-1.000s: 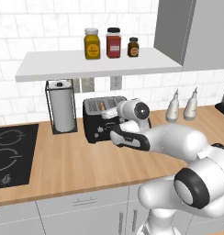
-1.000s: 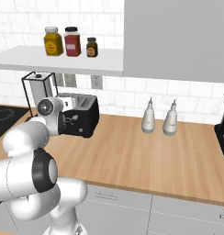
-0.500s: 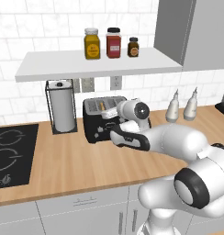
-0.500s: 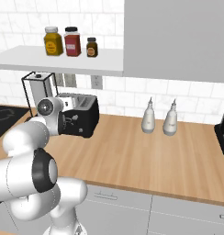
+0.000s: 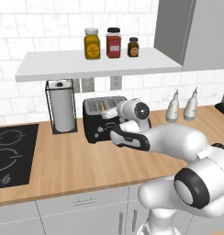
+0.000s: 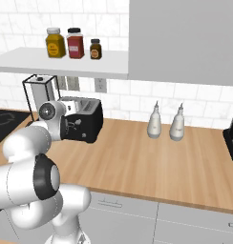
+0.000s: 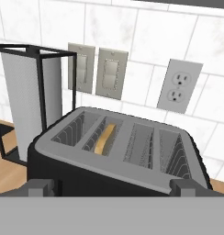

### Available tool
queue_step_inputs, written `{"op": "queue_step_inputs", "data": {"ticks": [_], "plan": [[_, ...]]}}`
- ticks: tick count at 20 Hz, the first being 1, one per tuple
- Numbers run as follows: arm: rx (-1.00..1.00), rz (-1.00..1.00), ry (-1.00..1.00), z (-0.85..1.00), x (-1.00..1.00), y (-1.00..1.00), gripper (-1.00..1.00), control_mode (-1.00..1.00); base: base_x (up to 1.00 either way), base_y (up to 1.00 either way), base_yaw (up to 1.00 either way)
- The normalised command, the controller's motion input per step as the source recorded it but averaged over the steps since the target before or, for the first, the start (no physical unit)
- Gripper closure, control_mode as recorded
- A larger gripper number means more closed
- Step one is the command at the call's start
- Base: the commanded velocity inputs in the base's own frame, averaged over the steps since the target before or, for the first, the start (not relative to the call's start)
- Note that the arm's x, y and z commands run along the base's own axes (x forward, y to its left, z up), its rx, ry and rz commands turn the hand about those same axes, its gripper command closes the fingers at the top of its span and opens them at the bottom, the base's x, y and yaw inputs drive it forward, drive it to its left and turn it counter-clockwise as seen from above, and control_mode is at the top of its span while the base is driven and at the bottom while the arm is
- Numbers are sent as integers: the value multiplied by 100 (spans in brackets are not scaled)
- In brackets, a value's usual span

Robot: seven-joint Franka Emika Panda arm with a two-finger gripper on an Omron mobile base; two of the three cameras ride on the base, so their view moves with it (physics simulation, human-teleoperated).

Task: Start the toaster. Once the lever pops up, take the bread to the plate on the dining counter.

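Left base view: black toaster (image 5: 102, 120) sits on the wood worktop (image 5: 63, 160) against the tiled wall, grey top with slots. A tan sliver of bread (image 5: 102, 106) shows in a slot. Paper towel holder (image 5: 61, 106) stands just left of the toaster. Cooktop (image 5: 10, 153) lies at far left. White shelf (image 5: 95, 64) above carries three jars (image 5: 113, 43). Two pale bottles (image 5: 182, 106) stand right of the toaster, near the wall. The white arm reaches in from lower right, and its hand sits right in front of the toaster, covering the right part of the front. Pincer state not readable from this side.

Right base view: toaster (image 6: 82, 119) behind the arm's wrist, front face with small knobs partly visible. Towel holder (image 6: 39, 90) behind it on the left. The two bottles (image 6: 166, 125) stand well apart from the toaster on the right. Black coffee machine (image 6: 232, 138) at the right edge. Jars (image 6: 74, 44) on the shelf (image 6: 66, 64).

Hand view: looking down onto the toaster (image 7: 118, 156) from the front. Four slots; the bread (image 7: 105, 137) stands down in the second slot from the left, with only its top edge showing. Pincer (image 7: 111, 188) spread wide, one tip (image 7: 40, 187) at each lower corner, holding nothing, low before the toaster's front edge. Two wall switches (image 7: 98, 71) and an outlet (image 7: 178, 87) on the tiles behind. Towel holder (image 7: 29, 101) at left.
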Motion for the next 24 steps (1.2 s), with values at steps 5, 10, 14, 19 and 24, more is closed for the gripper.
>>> {"op": "queue_step_inputs", "data": {"ticks": [5,10,14,19,24], "plan": [[0,0,0,0,0,0,-100,-100,0,0,0],[0,0,0,0,0,0,-100,-100,0,0,0],[0,0,0,0,0,0,-100,-100,0,0,0],[0,0,0,0,0,0,-100,-100,0,0,0],[0,0,0,0,0,0,-100,-100,0,0,0]]}}
